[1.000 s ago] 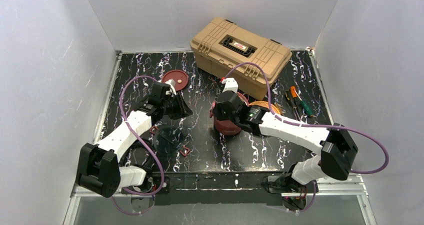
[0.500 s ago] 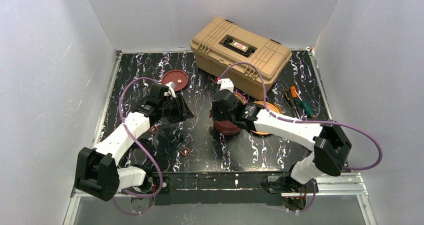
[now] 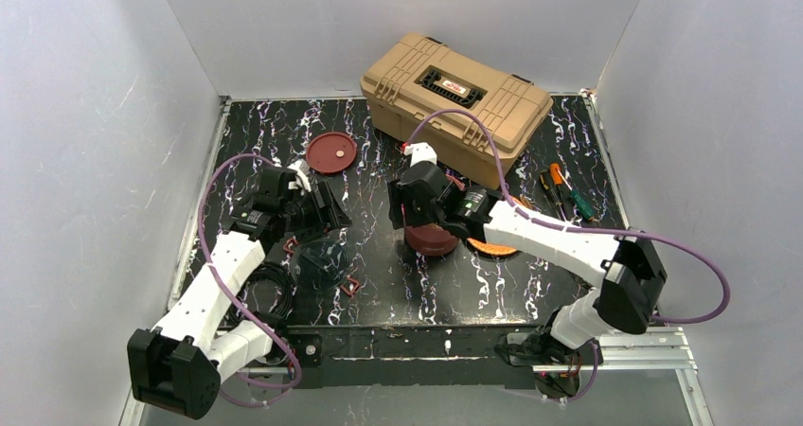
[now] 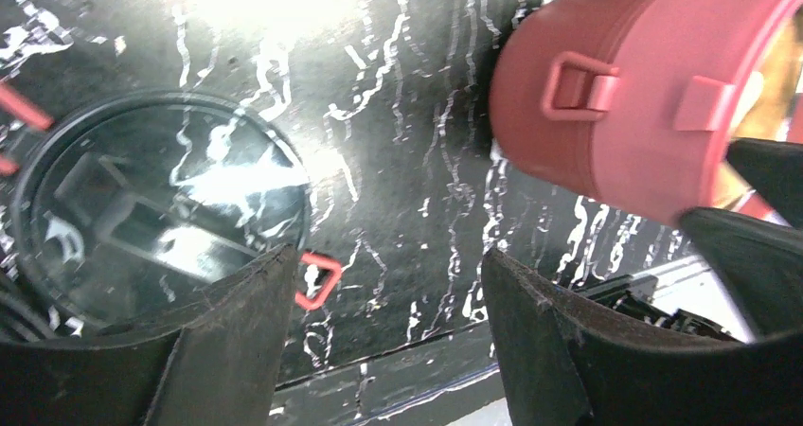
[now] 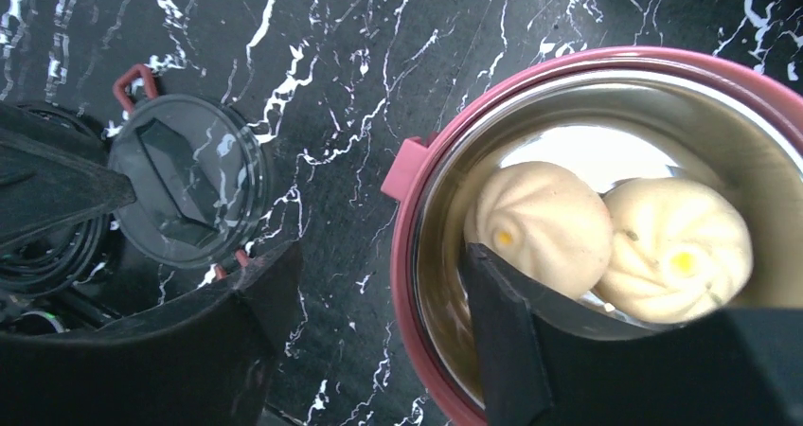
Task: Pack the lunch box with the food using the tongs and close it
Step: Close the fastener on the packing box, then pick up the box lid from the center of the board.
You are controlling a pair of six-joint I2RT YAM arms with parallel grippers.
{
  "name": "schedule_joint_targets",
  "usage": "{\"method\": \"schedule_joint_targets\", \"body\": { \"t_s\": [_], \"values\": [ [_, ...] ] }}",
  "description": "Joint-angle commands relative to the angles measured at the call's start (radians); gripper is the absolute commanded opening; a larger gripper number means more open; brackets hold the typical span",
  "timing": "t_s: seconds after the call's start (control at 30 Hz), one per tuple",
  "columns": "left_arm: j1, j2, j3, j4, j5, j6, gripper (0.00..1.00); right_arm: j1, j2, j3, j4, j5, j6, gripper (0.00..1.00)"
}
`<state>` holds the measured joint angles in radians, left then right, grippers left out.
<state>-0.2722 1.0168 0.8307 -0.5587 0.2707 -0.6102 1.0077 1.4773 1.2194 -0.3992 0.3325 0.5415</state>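
Sitting near the middle of the table (image 3: 388, 275), the lunch box (image 3: 432, 239) is an open maroon bowl with a steel lining. Two pale buns (image 5: 542, 225) lie inside it, touching each other. Its flat maroon lid (image 3: 331, 151) rests well apart, toward the far left of the table.

The right fingers (image 5: 530, 350) are spread wide above the bowl's edge, one outside the wall over the table and the other over the rim, and they grip nothing. The left fingers (image 4: 237, 341) are also spread wide and empty, well above the table between the bowl and a clear round lid (image 4: 161, 208) with red clips.

An orange plate (image 3: 488, 248) shows from under the right arm, just beside the bowl. A tan toolbox (image 3: 455, 104) stands at the far edge. Two screwdrivers (image 3: 566, 191) lie to its right.
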Motion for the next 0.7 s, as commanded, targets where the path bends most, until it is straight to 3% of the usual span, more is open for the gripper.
{"method": "schedule_joint_targets", "body": {
  "t_s": [0.0, 0.2, 0.47, 0.53, 0.67],
  "values": [
    [0.024, -0.063, -0.029, -0.145, -0.092, 0.002, 0.69, 0.0, -0.106, 0.055, -0.008, 0.031, -0.063, 0.78],
    [0.039, -0.123, -0.064, -0.201, -0.184, -0.075, 0.68, -0.036, -0.174, 0.054, -0.042, 0.097, -0.126, 0.89],
    [0.064, -0.161, -0.142, -0.104, -0.18, -0.17, 0.64, -0.311, -0.259, -0.008, -0.001, -0.119, -0.172, 0.92],
    [0.07, -0.121, -0.104, -0.043, -0.16, -0.155, 0.64, -0.36, -0.271, -0.025, 0.004, -0.145, -0.181, 0.92],
    [0.095, 0.127, 0.099, -0.031, -0.213, -0.028, 0.61, -0.435, -0.305, -0.054, -0.001, -0.15, -0.187, 0.91]
  ]
}}
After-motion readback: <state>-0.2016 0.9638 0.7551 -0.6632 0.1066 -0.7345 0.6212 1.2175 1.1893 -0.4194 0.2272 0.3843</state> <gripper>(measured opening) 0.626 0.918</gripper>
